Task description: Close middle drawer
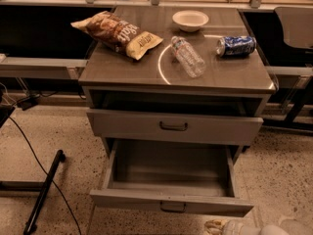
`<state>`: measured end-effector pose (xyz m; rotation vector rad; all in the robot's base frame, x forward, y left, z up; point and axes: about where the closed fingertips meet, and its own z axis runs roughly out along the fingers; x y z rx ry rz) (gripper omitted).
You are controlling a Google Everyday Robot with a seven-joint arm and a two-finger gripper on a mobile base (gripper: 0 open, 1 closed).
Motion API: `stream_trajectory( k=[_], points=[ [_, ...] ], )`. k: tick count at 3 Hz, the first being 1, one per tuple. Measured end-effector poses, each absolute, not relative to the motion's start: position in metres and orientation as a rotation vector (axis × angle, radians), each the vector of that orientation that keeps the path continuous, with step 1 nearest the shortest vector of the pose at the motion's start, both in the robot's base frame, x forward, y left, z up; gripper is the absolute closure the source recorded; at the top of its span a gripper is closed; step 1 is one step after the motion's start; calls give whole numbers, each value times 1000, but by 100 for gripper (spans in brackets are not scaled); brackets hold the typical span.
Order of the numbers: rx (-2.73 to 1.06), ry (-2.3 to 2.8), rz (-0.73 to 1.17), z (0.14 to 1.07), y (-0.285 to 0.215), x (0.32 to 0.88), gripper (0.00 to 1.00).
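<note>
Grey middle drawer [132,200] wide open, end effector [215,226] bottom-right

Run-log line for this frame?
middle drawer: pulled far out, empty | top drawer: slightly out | pincer: bottom edge of view, below middle drawer's front, right of its handle | close: not yet done

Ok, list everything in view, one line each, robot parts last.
chip bag: one, brown, cabinet top, left
bowl: one, white, cabinet top, rear
plastic bottle: one, clear, lying mid-top
can: one, blue, on its side, top right
cabinet: one, grey, centre of view
top drawer: one, grey, just under the top
middle drawer: one, grey, pulled far out, nothing seen inside
cable: one, black, floor at left
hand: one, pale, bottom edge, below the middle drawer's front
</note>
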<state>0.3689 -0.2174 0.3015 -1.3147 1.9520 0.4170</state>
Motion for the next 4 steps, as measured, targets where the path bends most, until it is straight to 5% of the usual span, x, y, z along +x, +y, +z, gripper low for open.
stream_trajectory(
  k=[4],
  points=[
    [-1282, 1684, 384, 359, -168, 452, 100]
  ],
)
